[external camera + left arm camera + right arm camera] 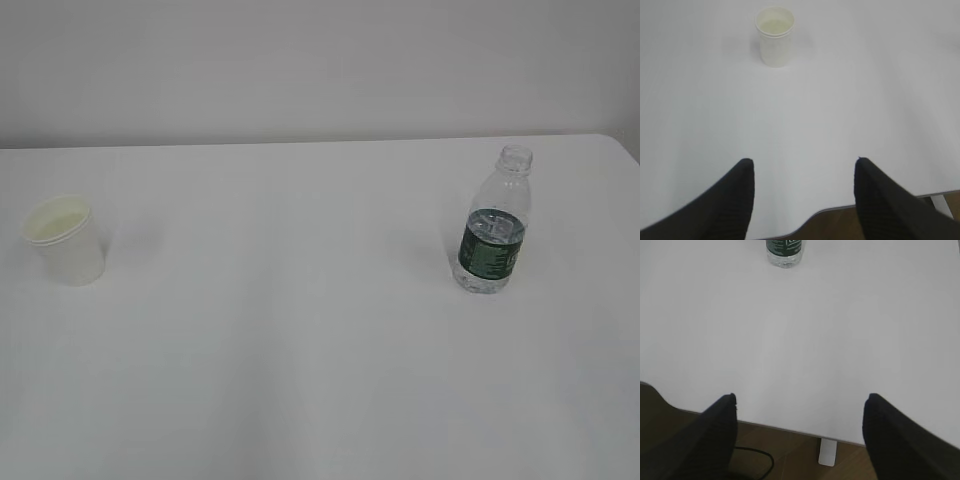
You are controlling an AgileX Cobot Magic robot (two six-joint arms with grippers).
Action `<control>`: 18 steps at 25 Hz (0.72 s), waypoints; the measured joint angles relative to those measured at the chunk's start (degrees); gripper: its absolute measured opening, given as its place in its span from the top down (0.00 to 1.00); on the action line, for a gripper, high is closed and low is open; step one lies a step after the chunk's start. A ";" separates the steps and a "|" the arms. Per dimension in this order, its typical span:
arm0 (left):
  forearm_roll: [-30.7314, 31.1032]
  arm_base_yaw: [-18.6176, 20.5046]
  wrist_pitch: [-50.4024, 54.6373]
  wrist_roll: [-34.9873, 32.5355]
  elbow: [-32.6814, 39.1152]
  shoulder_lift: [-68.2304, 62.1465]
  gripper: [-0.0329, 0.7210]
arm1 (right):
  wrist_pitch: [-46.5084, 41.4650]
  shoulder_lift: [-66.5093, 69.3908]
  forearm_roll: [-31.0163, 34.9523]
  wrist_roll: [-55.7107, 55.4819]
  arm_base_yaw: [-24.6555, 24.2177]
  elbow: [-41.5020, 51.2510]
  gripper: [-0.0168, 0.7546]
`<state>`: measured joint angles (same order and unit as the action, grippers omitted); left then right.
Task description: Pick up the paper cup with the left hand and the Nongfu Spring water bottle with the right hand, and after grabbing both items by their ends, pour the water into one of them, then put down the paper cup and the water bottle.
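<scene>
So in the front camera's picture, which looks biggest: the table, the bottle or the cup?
1. The table, by far; it fills most of the picture.
2. The water bottle, taller than the cup.
3. The paper cup, the smallest.

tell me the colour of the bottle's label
Dark green label, clearest in the exterior view.
</scene>
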<state>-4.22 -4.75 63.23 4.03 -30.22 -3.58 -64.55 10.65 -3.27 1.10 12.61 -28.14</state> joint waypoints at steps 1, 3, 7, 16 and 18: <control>0.00 0.00 0.00 0.00 0.00 0.00 0.36 | 0.00 0.00 0.00 0.00 0.00 0.03 0.21; 0.00 0.00 0.00 0.00 0.00 0.00 0.36 | -0.10 0.00 0.00 0.00 0.00 0.03 0.21; 0.00 0.00 -0.14 0.00 0.00 0.00 0.36 | -0.10 -0.12 0.00 0.00 0.00 0.03 0.21; 0.00 0.00 -0.27 0.00 0.00 0.00 0.37 | -0.10 -0.12 0.00 0.00 0.00 0.03 0.21; 0.00 0.00 -0.27 0.00 0.00 0.00 0.37 | -0.10 -0.12 0.00 0.00 0.00 0.03 0.21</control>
<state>-4.22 -4.75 62.96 4.03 -30.22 -3.58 -64.65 10.53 -3.27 1.10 12.61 -28.11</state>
